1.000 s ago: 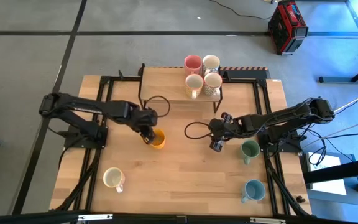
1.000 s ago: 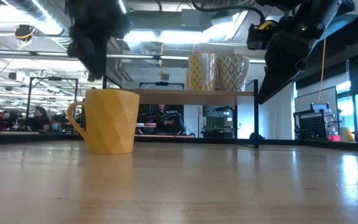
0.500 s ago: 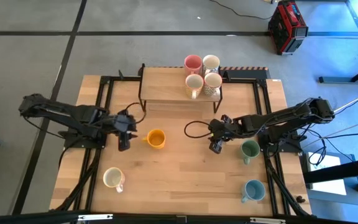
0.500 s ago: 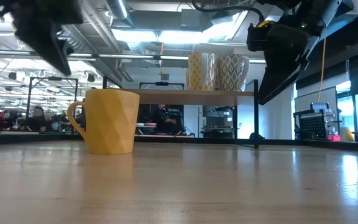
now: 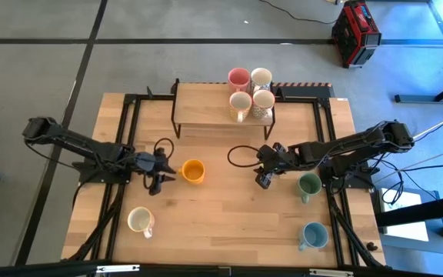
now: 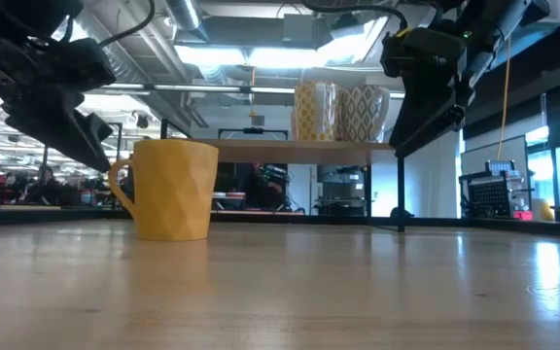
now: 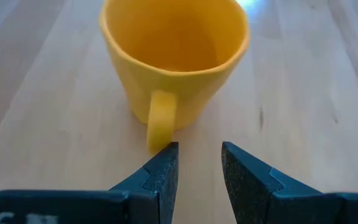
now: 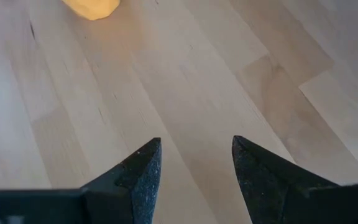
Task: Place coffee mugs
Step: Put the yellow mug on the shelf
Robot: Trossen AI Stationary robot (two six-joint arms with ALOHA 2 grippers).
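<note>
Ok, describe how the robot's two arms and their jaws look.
Both arms are dark, slim and jointed, with black cables looping near the wrists. The left gripper ends in two flat, dark, wedge-shaped jaws tapering to squared tips; pale lettering shows on its body. The right gripper has the same dark pointed pair.

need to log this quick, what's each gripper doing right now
left gripper: open, empty, just short of the yellow mug handle
right gripper: open, empty, above bare table

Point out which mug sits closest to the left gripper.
The orange-yellow ceramic mug, alone mid-table with its handle facing the left gripper; the other mugs stand farther off.
</note>
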